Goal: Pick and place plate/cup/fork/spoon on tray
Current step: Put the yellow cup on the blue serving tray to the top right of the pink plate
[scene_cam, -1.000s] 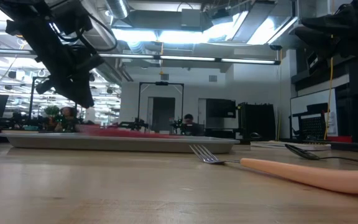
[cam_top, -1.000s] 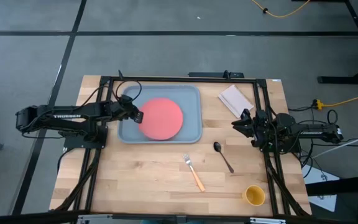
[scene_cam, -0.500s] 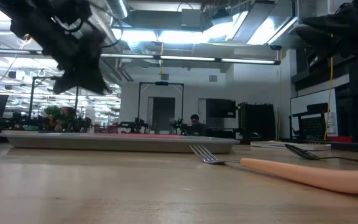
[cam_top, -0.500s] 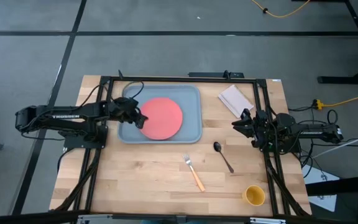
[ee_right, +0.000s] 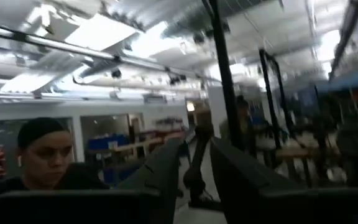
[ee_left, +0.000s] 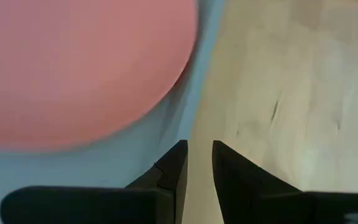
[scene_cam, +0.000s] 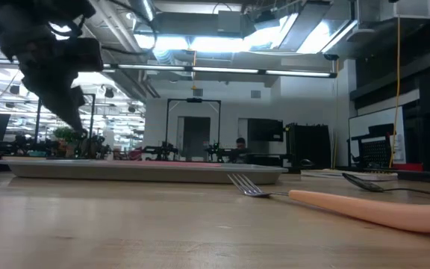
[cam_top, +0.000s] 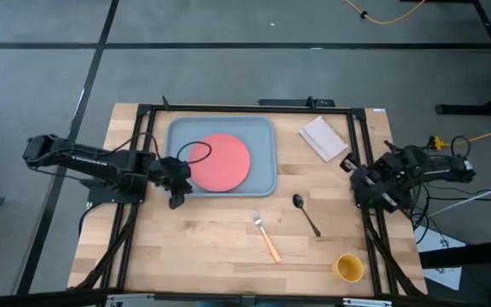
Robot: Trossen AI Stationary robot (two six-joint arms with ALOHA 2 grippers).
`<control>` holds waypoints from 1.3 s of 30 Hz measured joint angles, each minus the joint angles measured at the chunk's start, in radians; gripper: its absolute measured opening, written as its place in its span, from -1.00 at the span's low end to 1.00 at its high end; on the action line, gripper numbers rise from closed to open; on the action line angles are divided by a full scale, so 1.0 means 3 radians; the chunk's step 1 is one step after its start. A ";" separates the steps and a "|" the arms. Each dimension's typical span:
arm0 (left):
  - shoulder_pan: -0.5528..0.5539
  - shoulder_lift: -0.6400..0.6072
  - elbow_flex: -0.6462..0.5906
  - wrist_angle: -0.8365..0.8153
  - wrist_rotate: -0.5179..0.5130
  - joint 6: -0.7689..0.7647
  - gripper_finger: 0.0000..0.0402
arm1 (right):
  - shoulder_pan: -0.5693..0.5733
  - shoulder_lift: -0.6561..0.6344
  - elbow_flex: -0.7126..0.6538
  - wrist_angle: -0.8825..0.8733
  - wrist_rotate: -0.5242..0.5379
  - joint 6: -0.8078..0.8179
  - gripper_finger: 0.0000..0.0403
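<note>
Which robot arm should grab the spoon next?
Probably the right one. The spoon lies on the wood close to the right gripper, while the left gripper sits across the table by the tray, with the fork nearer to it.

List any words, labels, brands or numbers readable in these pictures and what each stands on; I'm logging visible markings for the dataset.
Pale lettering on the left arm in the high view: too small and blurred to read.
Plate, tray, fork, spoon, cup, white napkin: no text visible.
Low view and both wrist views: no readable words or signs.
</note>
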 joint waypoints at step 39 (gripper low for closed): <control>-0.0260 -0.1152 -0.1256 0.1820 -0.0422 0.0566 -0.67 | 0.1678 0.3194 0.2825 -0.5654 0.0243 0.3153 -0.51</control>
